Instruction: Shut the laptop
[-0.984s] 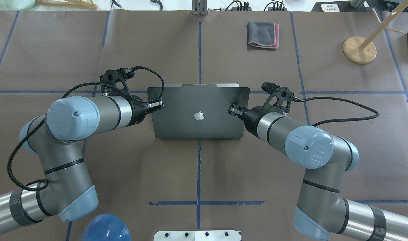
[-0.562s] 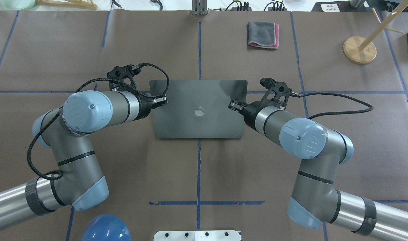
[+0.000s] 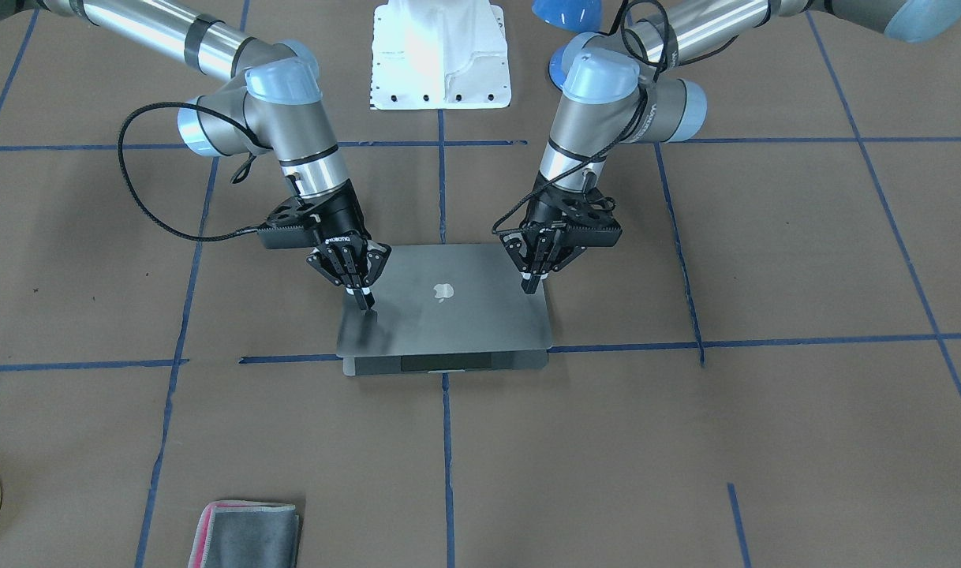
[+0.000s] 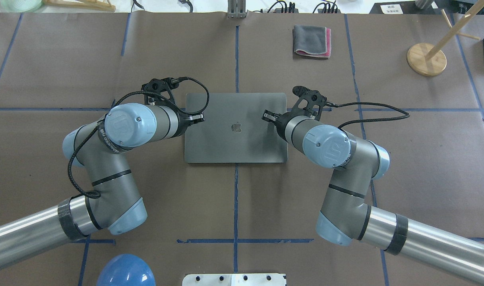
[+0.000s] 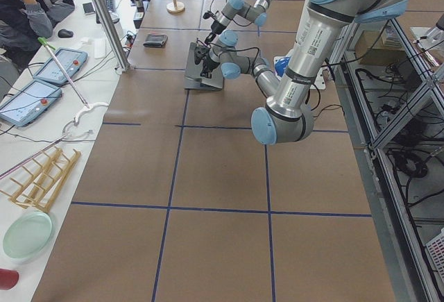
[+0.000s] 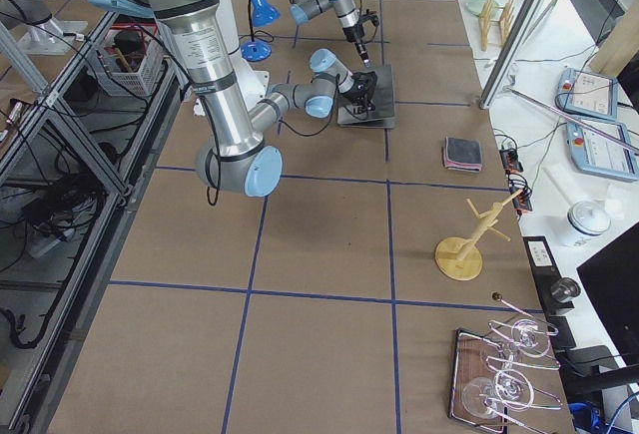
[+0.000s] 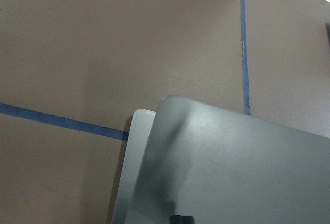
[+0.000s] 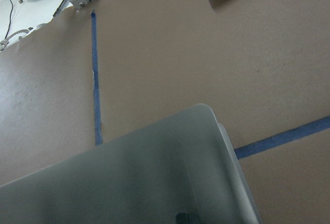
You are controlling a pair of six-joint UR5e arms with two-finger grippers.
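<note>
The space-grey laptop (image 4: 236,139) lies at the table's middle, apple logo up, its lid lowered almost flat. In the front-facing view the laptop (image 3: 449,319) still shows a thin dark gap between lid and base at its front edge. My left gripper (image 4: 198,118) is shut, its tips on the lid's left part; it also shows in the front-facing view (image 3: 533,285). My right gripper (image 4: 267,116) is shut, its tips on the lid's right part, and shows in the front-facing view (image 3: 364,302). The wrist views show the lid (image 7: 232,167) (image 8: 144,177) over the base corner.
A folded grey cloth with pink edge (image 4: 312,41) lies beyond the laptop to the right. A wooden stand (image 4: 426,58) is at the far right. A blue dome (image 4: 125,271) and the white robot base (image 4: 234,279) are at the near edge.
Both grippers have moved away from the robot and down, pushing the lid with them. The lid has dropped from partly open to almost flat on the base.
</note>
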